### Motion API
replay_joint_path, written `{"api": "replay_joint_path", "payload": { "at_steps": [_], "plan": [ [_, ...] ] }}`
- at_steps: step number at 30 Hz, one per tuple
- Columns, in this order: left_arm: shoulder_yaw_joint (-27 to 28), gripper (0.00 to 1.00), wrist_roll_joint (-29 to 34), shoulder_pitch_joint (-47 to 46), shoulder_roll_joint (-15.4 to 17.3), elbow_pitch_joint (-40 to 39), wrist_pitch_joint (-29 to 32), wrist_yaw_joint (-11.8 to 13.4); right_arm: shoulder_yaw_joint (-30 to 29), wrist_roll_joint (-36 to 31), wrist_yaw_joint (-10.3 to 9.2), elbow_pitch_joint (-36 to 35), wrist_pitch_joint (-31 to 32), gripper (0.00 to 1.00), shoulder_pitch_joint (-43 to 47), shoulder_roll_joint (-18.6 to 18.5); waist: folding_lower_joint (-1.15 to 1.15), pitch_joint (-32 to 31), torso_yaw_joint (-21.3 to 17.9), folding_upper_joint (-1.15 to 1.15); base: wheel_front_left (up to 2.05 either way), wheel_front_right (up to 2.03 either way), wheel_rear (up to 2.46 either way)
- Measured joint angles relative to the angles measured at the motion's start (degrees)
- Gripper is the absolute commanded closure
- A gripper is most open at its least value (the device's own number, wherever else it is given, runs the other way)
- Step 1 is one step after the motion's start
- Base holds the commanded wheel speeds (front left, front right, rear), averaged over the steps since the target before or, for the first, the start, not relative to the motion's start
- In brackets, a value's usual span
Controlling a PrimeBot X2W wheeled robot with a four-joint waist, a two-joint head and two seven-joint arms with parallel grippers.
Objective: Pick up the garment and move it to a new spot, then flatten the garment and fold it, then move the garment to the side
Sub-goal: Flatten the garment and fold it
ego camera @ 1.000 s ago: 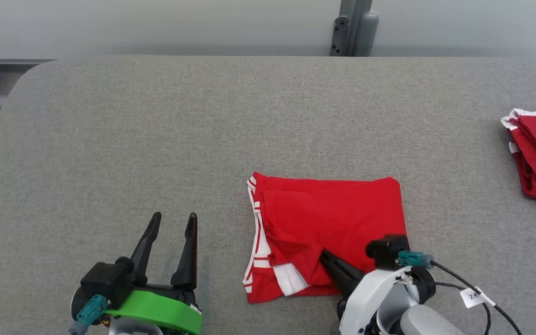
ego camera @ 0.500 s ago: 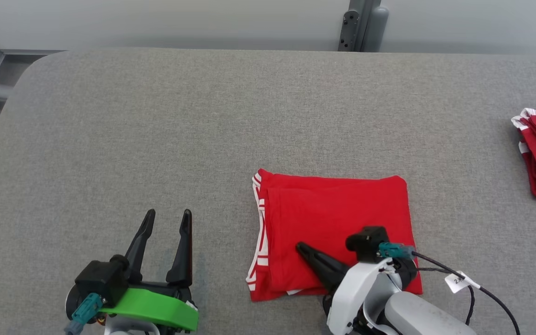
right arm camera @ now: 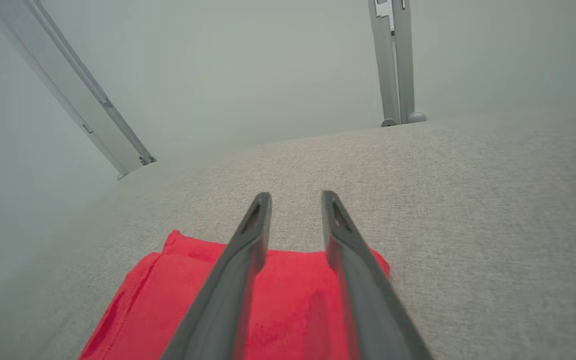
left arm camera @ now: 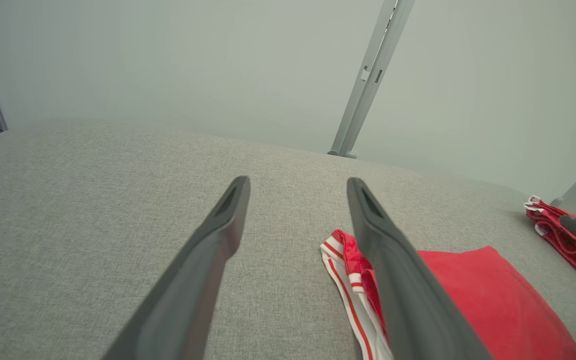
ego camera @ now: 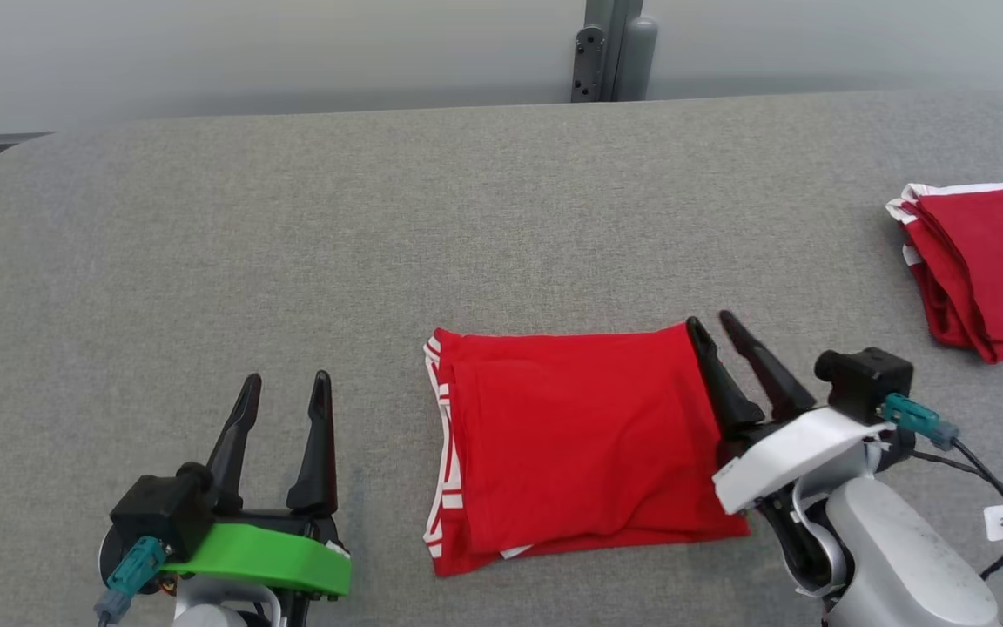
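The garment (ego camera: 571, 444) is a red piece with white-striped trim, lying folded into a flat rectangle at the table's front centre. My right gripper (ego camera: 709, 320) lies along its right edge, fingers pointing away from me and slightly apart, holding nothing. From the right wrist, that gripper (right arm camera: 296, 195) reaches past the far edge of the red cloth (right arm camera: 293, 300), which lies beneath it. My left gripper (ego camera: 287, 377) stands open to the left of the garment, apart from it. In the left wrist view, its open jaws (left arm camera: 298, 181) frame bare table, with the garment (left arm camera: 478, 295) at the right.
A second folded stack of red garments (ego camera: 980, 261) lies near the table's right edge. The grey felt table (ego camera: 292, 218) stretches wide to the left and back. A grey metal post (ego camera: 610, 48) stands behind the far edge.
My right gripper left the garment's near edge, swung to its right edge and opened. The raised striped flap now lies flat. The head camera has shifted; the left arm kept its pose.
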Motion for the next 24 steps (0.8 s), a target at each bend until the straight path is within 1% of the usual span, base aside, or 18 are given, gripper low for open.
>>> {"api": "replay_joint_path", "payload": {
  "at_steps": [6,10,13,18,24],
  "plan": [
    [2.8,0.0,1.3,0.2,-1.7,0.4,-0.1,-0.2,-11.1,-6.7,0.0,-4.4,-0.3,0.0,4.3,2.6,0.0,-0.9,-2.2,0.0,0.0,0.0,0.0],
    [4.5,0.0,3.0,1.3,-3.0,1.1,-0.1,-1.0,-16.7,-11.2,0.0,-8.5,-0.3,0.0,7.4,4.9,0.0,-1.8,-3.0,0.0,0.0,0.0,0.0],
    [5.4,0.0,5.0,2.1,-3.8,1.8,-0.1,-1.6,-19.3,-14.2,0.0,-11.0,-0.4,0.0,9.4,6.3,0.0,-2.4,-3.2,0.0,0.0,0.0,0.0],
    [7.2,0.0,7.3,2.8,-5.4,3.1,-0.1,-2.8,-22.1,-15.6,0.0,-13.0,-0.4,0.0,12.0,8.2,0.0,-3.3,-3.2,0.0,0.0,0.0,0.0],
    [9.4,0.0,9.9,3.4,-6.8,4.5,-0.1,-4.4,-22.2,-17.0,0.0,-12.5,-0.4,0.0,12.9,8.8,0.0,-3.7,-3.0,0.0,0.0,0.0,0.0]
  ]
}}
